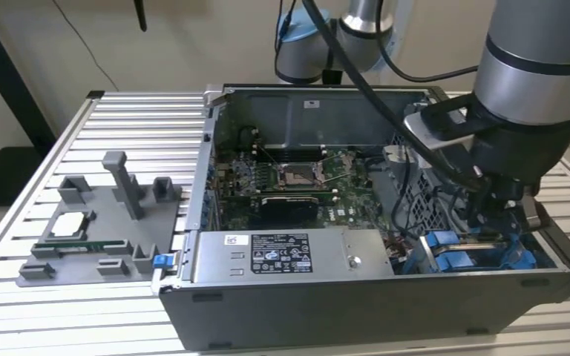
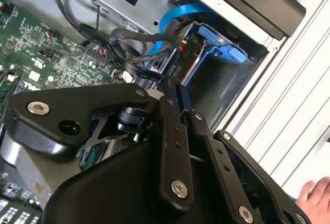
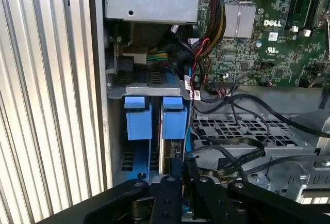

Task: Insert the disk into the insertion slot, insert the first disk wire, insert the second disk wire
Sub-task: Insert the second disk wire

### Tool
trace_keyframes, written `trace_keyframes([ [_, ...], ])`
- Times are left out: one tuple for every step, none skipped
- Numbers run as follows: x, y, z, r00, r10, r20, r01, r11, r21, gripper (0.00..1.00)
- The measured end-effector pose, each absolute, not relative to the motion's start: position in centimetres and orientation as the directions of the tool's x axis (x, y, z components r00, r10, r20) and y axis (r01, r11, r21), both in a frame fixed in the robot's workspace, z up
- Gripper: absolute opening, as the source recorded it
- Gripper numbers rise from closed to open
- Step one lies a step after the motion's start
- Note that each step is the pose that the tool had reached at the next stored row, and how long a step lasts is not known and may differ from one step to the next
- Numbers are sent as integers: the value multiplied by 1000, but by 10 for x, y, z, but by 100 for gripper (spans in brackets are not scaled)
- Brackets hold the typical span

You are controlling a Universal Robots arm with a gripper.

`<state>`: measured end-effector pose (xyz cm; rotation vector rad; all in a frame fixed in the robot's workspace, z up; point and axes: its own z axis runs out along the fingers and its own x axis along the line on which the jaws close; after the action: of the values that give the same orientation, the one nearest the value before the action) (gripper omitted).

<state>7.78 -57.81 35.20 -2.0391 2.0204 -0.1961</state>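
Note:
Two blue-ended drives stand side by side in the grey drive cage [image 3: 149, 91] at the open computer case's near corner, on the exterior view's right. The one farther from the case wall, the disk [image 3: 174, 118], sits inside the insertion slot, its blue frame [image 1: 466, 259] showing. My gripper [image 3: 178, 166] hangs just above that end, reaching down into the corner [image 1: 493, 222]. Its fingers [image 2: 169, 105] are close together, and a black disk wire [image 3: 227, 146] loops in to their tips. The wire's plug is hidden between the fingers.
The other blue-ended caddy [image 3: 138, 118] stands against the case wall. Black and coloured cables [image 3: 206, 38] cross between cage and motherboard [image 1: 285, 174]. The power supply [image 1: 285, 256] lies along the front. A grey fixture [image 1: 97, 237] with parts sits left. A hand [image 2: 317, 195] rests on the slatted table.

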Motion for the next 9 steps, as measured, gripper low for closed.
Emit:
trace_keyframes([
  [78,-578,350,22,-996,-88,-960,4,-281,0],
  [78,-578,348,22,-996,-88,-959,4,-282,0],
  [78,-578,347,22,-996,-88,-959,4,-285,0],
  [78,-578,346,23,-996,-89,-958,4,-288,0],
  [78,-578,345,23,-996,-88,-957,4,-292,0],
  [78,-578,344,23,-996,-88,-955,4,-296,0],
  [78,-578,343,24,-996,-88,-954,4,-300,0],
  [78,-578,342,24,-996,-88,-952,4,-305,0],
  [78,-578,340,25,-996,-88,-951,4,-309,0],
])
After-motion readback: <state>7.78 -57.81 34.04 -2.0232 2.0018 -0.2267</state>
